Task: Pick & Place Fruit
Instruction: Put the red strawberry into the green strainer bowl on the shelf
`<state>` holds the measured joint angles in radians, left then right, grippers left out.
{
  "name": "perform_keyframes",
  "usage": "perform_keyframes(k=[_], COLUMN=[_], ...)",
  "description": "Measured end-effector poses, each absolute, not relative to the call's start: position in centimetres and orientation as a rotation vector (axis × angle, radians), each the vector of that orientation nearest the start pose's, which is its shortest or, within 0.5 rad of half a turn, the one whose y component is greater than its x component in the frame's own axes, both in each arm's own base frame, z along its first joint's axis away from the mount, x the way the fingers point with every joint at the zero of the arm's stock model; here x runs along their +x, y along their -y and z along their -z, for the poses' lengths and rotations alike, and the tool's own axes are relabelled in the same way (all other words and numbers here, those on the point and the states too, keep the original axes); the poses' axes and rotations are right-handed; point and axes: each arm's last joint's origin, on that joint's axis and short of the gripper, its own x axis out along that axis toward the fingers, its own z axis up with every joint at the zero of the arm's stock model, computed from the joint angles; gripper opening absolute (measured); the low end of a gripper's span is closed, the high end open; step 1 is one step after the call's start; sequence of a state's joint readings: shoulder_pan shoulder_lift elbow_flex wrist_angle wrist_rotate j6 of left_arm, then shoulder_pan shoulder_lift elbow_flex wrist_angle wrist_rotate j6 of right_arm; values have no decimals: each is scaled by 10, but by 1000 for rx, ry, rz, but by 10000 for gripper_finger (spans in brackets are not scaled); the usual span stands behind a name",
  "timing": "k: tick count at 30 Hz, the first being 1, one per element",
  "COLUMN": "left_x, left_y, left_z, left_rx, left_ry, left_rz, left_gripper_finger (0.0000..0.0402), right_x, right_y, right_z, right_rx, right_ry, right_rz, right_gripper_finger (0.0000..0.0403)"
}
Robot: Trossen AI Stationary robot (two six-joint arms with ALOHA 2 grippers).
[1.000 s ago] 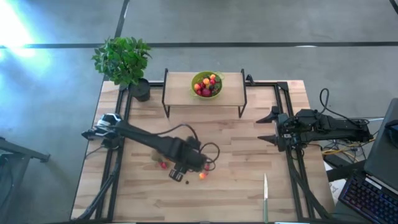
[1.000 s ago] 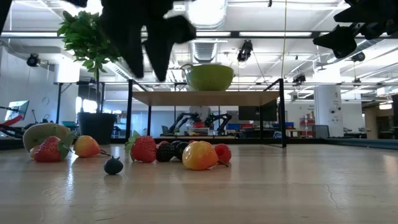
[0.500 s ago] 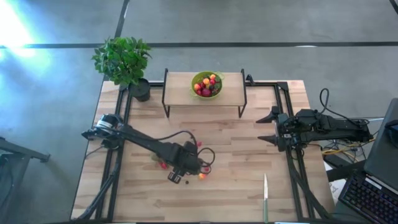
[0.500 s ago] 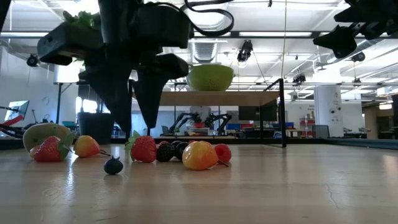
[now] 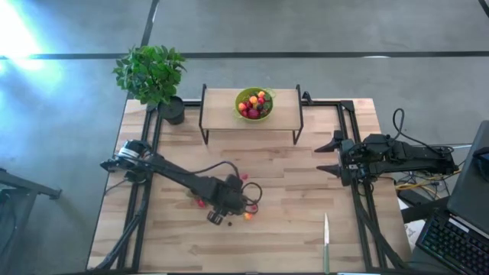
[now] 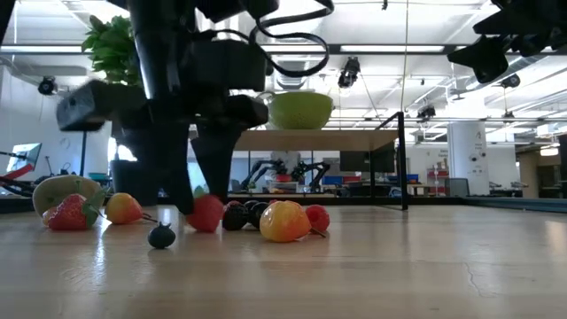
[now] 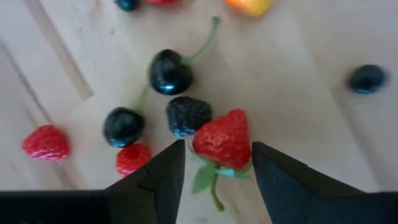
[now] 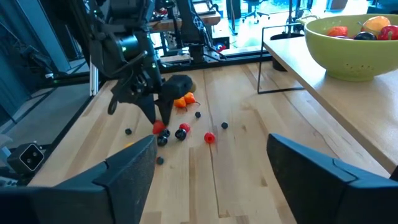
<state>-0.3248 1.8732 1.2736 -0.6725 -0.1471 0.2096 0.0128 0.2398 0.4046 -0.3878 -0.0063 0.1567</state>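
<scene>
Small toy fruits lie scattered on the wooden table: a red strawberry (image 7: 221,140), a blackberry (image 7: 188,116), two dark cherries (image 7: 170,71), raspberries (image 7: 45,142) and a blueberry (image 7: 367,79). The low view also shows a brown kiwi (image 6: 62,188), a second strawberry (image 6: 69,213) and a peach-coloured fruit (image 6: 283,221). My left gripper (image 7: 217,150) (image 5: 229,205) is open and low over the table, one finger on each side of the strawberry (image 6: 205,215), with a gap showing on both sides. My right gripper (image 5: 328,156) waits open at the table's right edge.
A lime-green bowl (image 5: 239,98) holding several fruits stands on a raised wooden shelf (image 5: 221,107) at the far side. A potted plant (image 5: 150,72) stands at the far left corner. A knife (image 5: 325,241) lies near the table's near right edge. Bare wood lies between the fruit and the right arm.
My left gripper has come down from well above the fruit to the table top and now straddles the strawberry. The fruits have stayed where they lay.
</scene>
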Motion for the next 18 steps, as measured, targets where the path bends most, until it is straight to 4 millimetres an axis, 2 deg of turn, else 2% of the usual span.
perform_keyframes(k=[7, 18], left_x=[341, 345], left_y=[110, 112], left_z=[-165, -166], left_rx=[493, 465], left_ry=[-1234, -1185], left_rz=[268, 291], left_gripper_finger=[191, 191], right_x=[90, 90], right_y=[-1, -1], right_z=[-244, -244], right_rx=[156, 156], right_ry=[-224, -224], right_rz=[-1, -2], right_gripper_finger=[277, 245])
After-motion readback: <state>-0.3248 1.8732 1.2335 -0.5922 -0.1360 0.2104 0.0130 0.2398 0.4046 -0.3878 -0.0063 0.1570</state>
